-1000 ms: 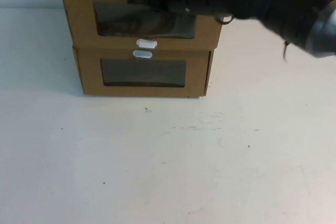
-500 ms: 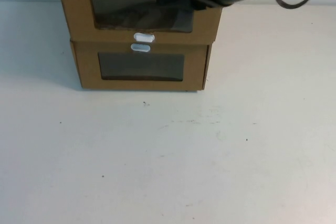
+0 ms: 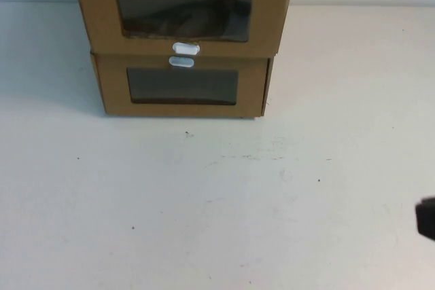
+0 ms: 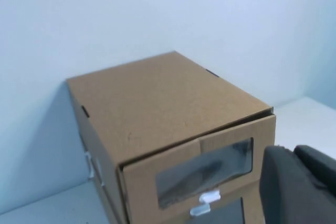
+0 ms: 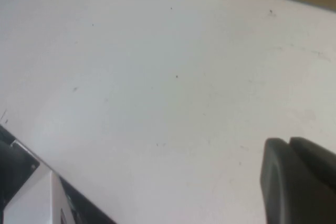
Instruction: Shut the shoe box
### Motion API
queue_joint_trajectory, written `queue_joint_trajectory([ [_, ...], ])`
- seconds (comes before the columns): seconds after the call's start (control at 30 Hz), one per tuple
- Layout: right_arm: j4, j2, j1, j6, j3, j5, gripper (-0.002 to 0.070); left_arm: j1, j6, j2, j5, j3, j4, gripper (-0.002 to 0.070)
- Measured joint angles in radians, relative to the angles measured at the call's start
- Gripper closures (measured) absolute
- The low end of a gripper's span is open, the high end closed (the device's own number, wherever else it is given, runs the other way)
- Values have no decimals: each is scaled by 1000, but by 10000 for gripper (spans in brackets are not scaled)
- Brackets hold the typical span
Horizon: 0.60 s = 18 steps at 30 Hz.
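Shoe box [image 3: 183, 11] sits on another box [image 3: 182, 86], drawer nearly flush. Left pincer [image 4: 299, 187] and right pincer [image 5: 299, 182]: opening I cannot tell. I fear pushing would slide the stack on the desk [image 3: 217, 202].

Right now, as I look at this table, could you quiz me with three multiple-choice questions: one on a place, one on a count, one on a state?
1. Where is the shoe box with the wrinkled window?
A) on the other box
B) beside it
C) under it

2. How many white tabs show on the box fronts?
A) one
B) two
C) four

3. What touches the shoe box?
A) the left end effector
B) the right end effector
C) neither

Answers:
1 A: it sits stacked on top.
2 B: the upper tab and the lower tab, one on each front.
3 C: the right end effector is low at the table's right edge; the left one shows only in its wrist view, short of the boxes.
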Motion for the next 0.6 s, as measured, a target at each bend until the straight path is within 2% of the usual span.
queue_joint_trajectory([
  [0.27,14,-261,4,16,243,-55,687,0,1,-528,-259,644,-7,677],
  [0.43,14,-361,4,6,408,-299,687,0,1,-759,-380,910,-7,677],
  [0.6,15,-403,4,0,610,-613,687,0,1,-787,-403,1084,-7,677],
])
